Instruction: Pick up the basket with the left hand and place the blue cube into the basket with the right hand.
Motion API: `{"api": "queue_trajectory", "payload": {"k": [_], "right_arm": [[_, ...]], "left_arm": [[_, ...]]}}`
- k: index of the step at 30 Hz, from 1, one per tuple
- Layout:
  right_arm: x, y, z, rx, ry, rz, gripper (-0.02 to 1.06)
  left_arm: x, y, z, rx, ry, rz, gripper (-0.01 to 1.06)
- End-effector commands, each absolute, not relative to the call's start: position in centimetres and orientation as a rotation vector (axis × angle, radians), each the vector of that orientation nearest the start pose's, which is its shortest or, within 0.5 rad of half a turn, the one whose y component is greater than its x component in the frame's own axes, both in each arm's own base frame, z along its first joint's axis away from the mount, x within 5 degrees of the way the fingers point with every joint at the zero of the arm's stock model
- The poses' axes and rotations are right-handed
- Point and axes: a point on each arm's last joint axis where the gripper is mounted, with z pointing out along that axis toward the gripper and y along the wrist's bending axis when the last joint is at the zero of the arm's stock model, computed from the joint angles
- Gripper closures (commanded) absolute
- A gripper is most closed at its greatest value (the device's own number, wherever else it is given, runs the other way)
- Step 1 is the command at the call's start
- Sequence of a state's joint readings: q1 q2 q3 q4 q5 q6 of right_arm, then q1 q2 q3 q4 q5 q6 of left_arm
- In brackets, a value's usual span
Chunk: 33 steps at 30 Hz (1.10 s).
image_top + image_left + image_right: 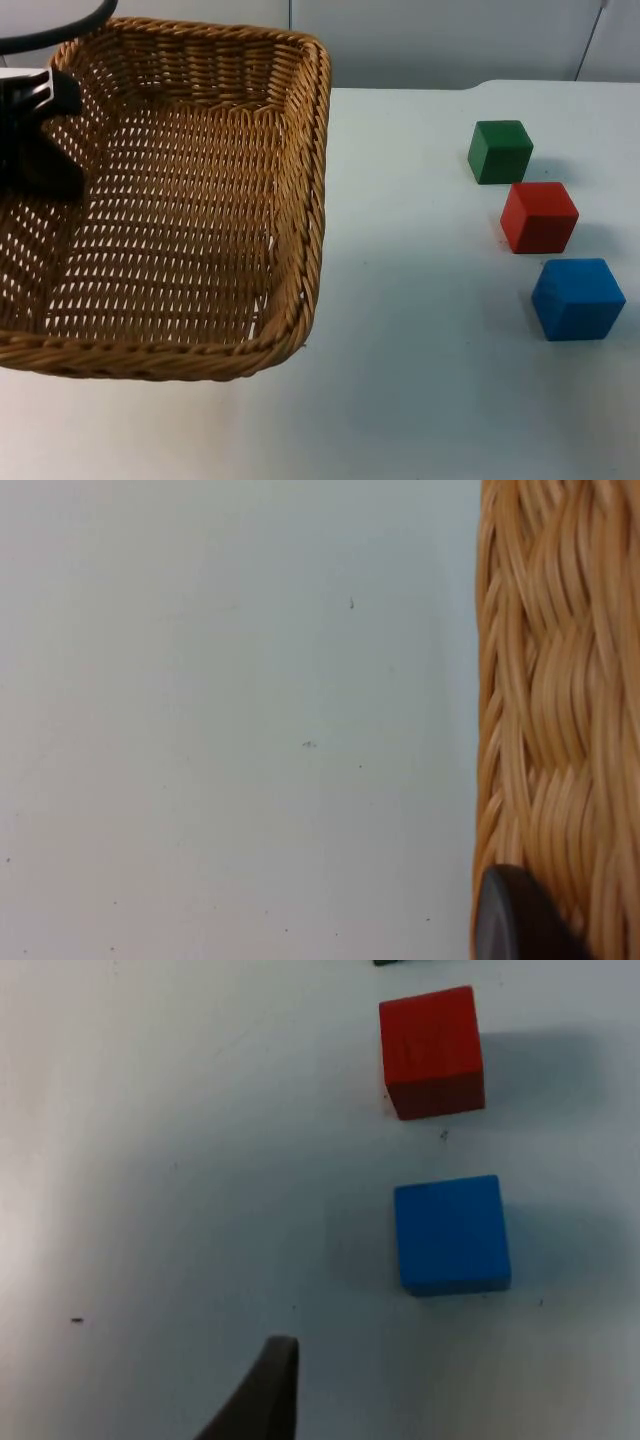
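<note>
- The basket takes up the left of the desk in the top view, with nothing in it.
- The left gripper is at the basket's left rim; a fingertip lies against the wicker, so it seems clamped on the rim.
- The blue cube sits on the desk at the right, nearest of a row with the red cube and green cube.
- The right gripper hovers near the blue cube, one fingertip showing; I cannot tell its spread.

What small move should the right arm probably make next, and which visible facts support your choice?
Probably bring the right gripper over the blue cube and lower it. The cube sits untouched on the table, beside the red cube, while the left gripper is at the basket.
</note>
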<state>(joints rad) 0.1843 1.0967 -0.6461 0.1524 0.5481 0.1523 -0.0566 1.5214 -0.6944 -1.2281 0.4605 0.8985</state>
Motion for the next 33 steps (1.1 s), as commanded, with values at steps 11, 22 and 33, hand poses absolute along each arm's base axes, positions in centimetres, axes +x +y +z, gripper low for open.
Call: {"api": "queue_trajectory", "payload": {"k": [11,22,33], "right_arm": [[23.4,8.6,20.0,0.180,2.554,0.034,0.06],[27.1,11.1,16.8,0.144,2.621,-0.040,0.09],[28.8,10.8,12.7,0.197,2.678,-0.028,0.10]], "left_arm": [[27.2,-5.4,19.3,-0.129,2.468,-0.712,1.05],[27.1,-5.4,19.3,-0.112,2.474,-0.708,1.05],[27.0,-5.3,19.2,-0.075,2.485,-0.686,1.05]]}}
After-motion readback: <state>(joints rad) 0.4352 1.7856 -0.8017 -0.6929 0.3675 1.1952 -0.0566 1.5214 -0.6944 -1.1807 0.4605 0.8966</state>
